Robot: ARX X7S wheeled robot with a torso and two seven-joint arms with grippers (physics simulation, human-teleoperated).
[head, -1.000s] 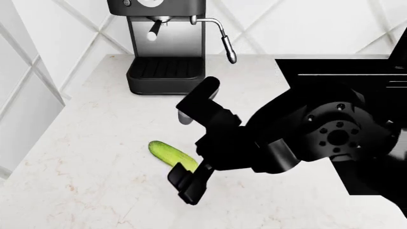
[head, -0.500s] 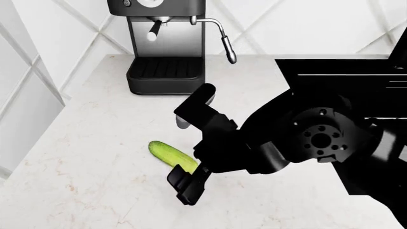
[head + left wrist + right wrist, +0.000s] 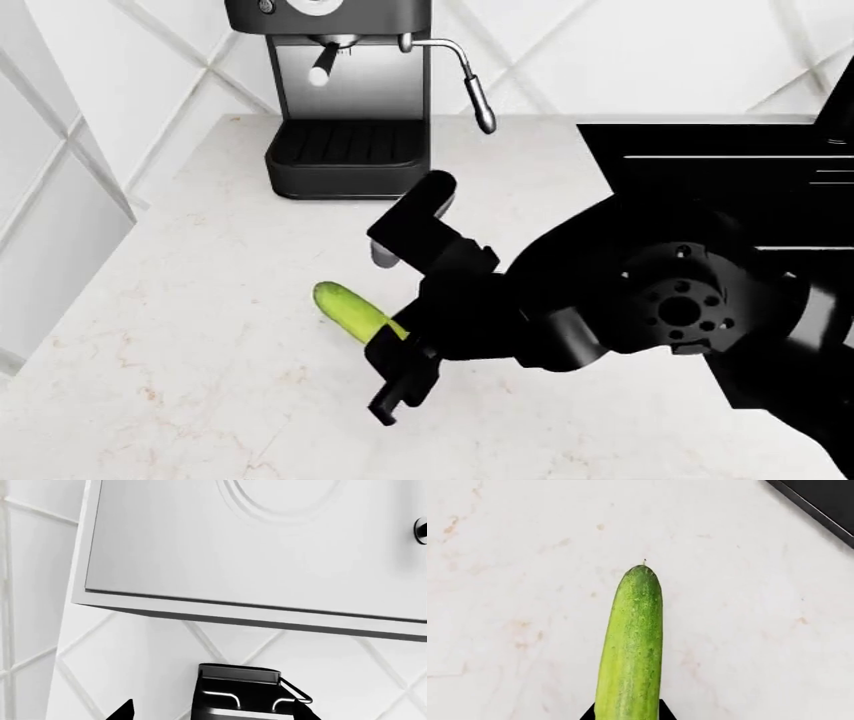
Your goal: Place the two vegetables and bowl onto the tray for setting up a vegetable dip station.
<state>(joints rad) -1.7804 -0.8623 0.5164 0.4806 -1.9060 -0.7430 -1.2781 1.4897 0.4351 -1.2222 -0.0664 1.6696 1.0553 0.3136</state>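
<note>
Green and smooth, the cucumber (image 3: 350, 309) is seen lying on the pale marble counter (image 3: 174, 330), roughly midway between its left edge and the dark tray (image 3: 694, 150) at the right, well in front of the espresso machine (image 3: 347, 100) at the back edge. The right claw (image 3: 396, 368) is set over the cucumber's near end; in the right wrist view the cucumber (image 3: 630, 650) is seen running straight out from between dark finger parts at the frame's edge. Whether the claw is already closed on it cannot be told. Of the left claw only the fingertips are seen; its camera faces only a wall cabinet (image 3: 253, 545) and the machine's top.

The step in hand is judged to be grasping the cucumber. It would be done well if the fingers were kept square across the cucumber's width and closed firmly, since the smooth round skin could roll or slip. A straight lift before travel toward the tray is advised. The carrot and bowl are not in view.
</note>
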